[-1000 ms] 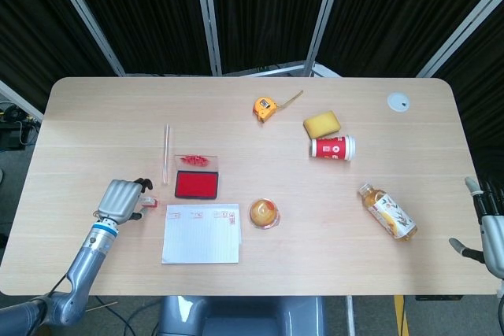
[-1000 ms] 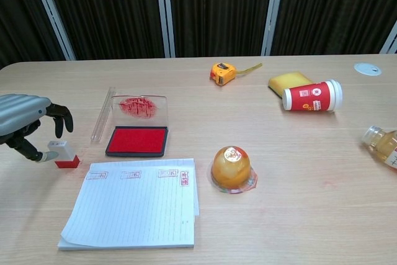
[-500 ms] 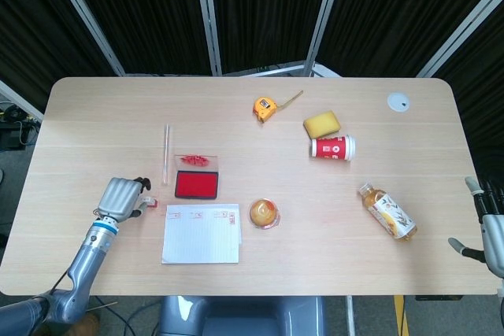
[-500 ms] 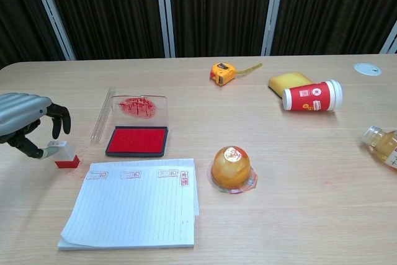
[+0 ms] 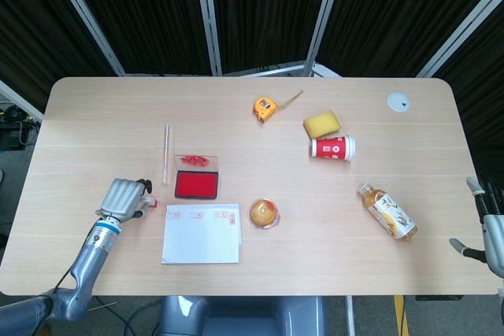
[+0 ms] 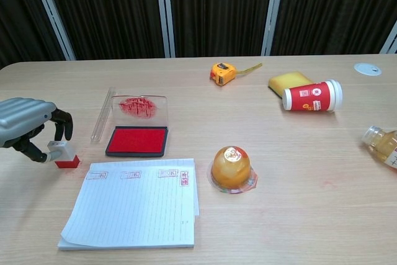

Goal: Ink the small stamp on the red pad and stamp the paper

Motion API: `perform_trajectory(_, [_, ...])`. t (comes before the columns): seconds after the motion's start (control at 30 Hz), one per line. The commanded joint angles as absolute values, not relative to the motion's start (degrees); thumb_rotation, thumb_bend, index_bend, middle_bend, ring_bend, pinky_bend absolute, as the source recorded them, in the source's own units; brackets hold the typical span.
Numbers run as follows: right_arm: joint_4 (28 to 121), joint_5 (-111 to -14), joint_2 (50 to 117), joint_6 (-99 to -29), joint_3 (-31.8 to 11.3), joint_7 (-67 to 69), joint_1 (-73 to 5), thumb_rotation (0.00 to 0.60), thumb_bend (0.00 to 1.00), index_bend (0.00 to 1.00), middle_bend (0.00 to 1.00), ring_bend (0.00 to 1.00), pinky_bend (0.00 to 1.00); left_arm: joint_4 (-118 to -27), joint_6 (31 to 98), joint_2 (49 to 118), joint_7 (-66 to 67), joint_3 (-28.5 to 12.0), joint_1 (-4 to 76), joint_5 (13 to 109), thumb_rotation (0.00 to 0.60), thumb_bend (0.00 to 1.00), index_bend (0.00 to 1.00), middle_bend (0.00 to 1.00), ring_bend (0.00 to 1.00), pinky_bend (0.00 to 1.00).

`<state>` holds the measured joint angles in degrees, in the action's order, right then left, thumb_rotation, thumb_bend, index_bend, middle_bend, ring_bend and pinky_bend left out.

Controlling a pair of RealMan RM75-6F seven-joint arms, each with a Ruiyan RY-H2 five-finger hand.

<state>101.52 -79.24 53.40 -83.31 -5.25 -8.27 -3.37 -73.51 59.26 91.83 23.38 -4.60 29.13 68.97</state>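
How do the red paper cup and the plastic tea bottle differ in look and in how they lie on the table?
The red paper cup is opaque, red with a white lid end; the plastic tea bottle is clear, with amber liquid and a pale label. The cup lies straight across the table in the head view, while the bottle lies at a slant. The bottle lies nearer the robot than the cup. Both lie on their sides, untouched by either hand.

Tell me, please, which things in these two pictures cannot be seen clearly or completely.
- Stamp: its inked face is hidden in both views, turned down to the table.
- Left hand: chest view, cut by the left edge.
- Right hand: head view, cut by the right edge.
- Bottle: chest view, cut by the right edge.
- Marks on the paper: too small to read.
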Motion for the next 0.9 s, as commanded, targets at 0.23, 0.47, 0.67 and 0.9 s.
perform_trajectory(0.23, [101.3,-78.9,53.5,-83.3,-5.4,-8.3,-3.4,0.6,0.0,0.0,0.0,0.0,0.0,-72.8,58.4,92.3,22.1,-4.4,29.4,69.1,0.6,0.3,0.5,0.52,0.84,0.91])
perform_trajectory(0.47, [101.2,-78.7,53.5,-83.1,-5.4,-8.2,-3.5,0.6,0.0,0.0,0.0,0.0,0.0,-72.9,58.6,92.0,21.6,-4.6,29.5,69.3,0.6,0.33,0.53,0.54,0.84,0.91])
perform_trajectory(0.67, [101.1,-78.6,53.6,-83.1,-5.4,-8.5,-3.5,0.6,0.0,0.0,0.0,0.0,0.0,-75.7,58.2,90.2,19.6,-5.4,29.6,68.9,0.6,0.34,0.53,0.54,0.84,0.91])
perform_trajectory(0.9, [101.0,-78.1,53.9,-83.0,-5.5,-9.3,-3.6,0.6,0.0,0.0,0.0,0.0,0.0,-81.6,57.3,86.0,16.1,-7.8,31.2,69.7,0.6,0.34,0.53,0.55,0.84,0.91])
